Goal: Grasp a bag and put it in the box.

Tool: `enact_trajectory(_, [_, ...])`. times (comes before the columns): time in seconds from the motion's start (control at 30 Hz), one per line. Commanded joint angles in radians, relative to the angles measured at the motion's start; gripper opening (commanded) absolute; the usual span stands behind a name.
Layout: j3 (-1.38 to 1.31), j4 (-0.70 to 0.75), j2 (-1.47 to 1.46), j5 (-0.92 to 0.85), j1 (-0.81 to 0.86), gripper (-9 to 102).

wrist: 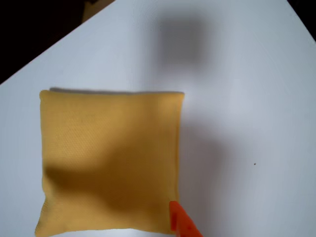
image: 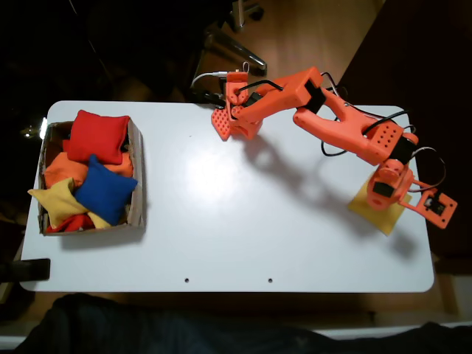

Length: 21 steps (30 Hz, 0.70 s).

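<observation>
The white desk [image: 221, 228] spans most of the fixed view, with the orange arm [image: 332, 118] reaching from its mount at the far edge across to the right end. At the left end sits the box [image: 137, 166], which already holds a heap of beanbags: a red one [image: 98, 135], an orange one [image: 63, 168], a blue one [image: 105, 189] and a pale yellow one [image: 55, 198]. The bag [image: 380, 216] is not among them; it lies flat on the desk at the right end, well apart from the box, partly covered from above by the arm's end. The wrist view shows the bag [wrist: 108, 158] square and undisturbed on the white surface, darkened by a shadow across its lower half.

The tool [image: 387, 193] hangs directly over the bag. One orange finger [wrist: 180, 224] shows at the bottom of the wrist view, by the bag's lower right corner; whether it touches the fabric is unclear. How wide the tool stands I cannot tell, and nothing shows it gripping the bag.

So the task looks to be at its start: the reach is made, while the grasp, the lift, the carry across the whole desk and the drop into the box are all left to do
</observation>
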Motion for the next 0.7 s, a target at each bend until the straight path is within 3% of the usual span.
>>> enact_trajectory(0.0, [-0.048, 0.002, 0.012, -0.002, -0.008, 67])
enact_trajectory(0.23, [-0.048, -0.011, 0.006, -0.008, 0.012, 61])
enact_trajectory(0.67, [-0.041, 0.002, -0.034, -0.035, 0.035, 62])
